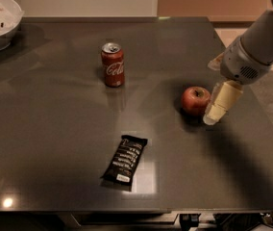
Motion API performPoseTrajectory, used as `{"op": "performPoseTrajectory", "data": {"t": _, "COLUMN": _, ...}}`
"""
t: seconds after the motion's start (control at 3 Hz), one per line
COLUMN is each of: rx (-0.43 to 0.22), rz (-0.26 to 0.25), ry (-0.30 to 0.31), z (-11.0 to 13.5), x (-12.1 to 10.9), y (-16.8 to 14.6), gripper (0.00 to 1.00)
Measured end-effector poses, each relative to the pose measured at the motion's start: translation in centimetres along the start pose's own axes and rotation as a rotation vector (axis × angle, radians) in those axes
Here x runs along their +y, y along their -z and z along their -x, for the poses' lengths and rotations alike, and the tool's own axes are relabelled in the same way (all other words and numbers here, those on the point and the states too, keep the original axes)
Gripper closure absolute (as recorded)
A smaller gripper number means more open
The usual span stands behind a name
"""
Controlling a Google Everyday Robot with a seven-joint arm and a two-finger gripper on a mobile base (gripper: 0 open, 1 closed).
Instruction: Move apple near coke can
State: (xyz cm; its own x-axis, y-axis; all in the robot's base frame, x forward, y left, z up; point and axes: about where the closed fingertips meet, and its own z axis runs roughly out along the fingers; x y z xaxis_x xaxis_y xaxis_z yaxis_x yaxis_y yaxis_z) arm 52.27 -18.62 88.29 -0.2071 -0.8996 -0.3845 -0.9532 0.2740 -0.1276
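Toward the right side of the dark surface (pixel 55 129), the apple (pixel 195 100) rests with its stem dimple up, not lifted, well apart from the coke can (pixel 113 64), which stands upright toward the far middle. The gripper (pixel 214 112) hangs angled downward just beside the apple on its right, with its tip still some way above the surface. Whether it touches the fruit cannot be told, but it is open. Approaching from the side away from the can probably suits either a grasp or a leftward carry toward it. A black candy bar wrapper (pixel 125 159) lies flat nearer the front edge, off the straight line between apple and can. A white bowl (pixel 4 38) sits at the far left corner.
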Motion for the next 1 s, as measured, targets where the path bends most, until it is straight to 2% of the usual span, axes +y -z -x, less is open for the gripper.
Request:
{"op": "performPoseTrajectory", "data": {"t": 0.67, "rx": -0.021, "rz": 0.058, "ry": -0.003, "z": 0.3, "x": 0.2, "y": -3.0, "gripper": 0.00}}
{"op": "performPoseTrajectory", "data": {"t": 1.0, "rx": -0.013, "rz": 0.076, "ry": -0.007, "z": 0.2, "x": 0.5, "y": -3.5, "gripper": 0.16}}
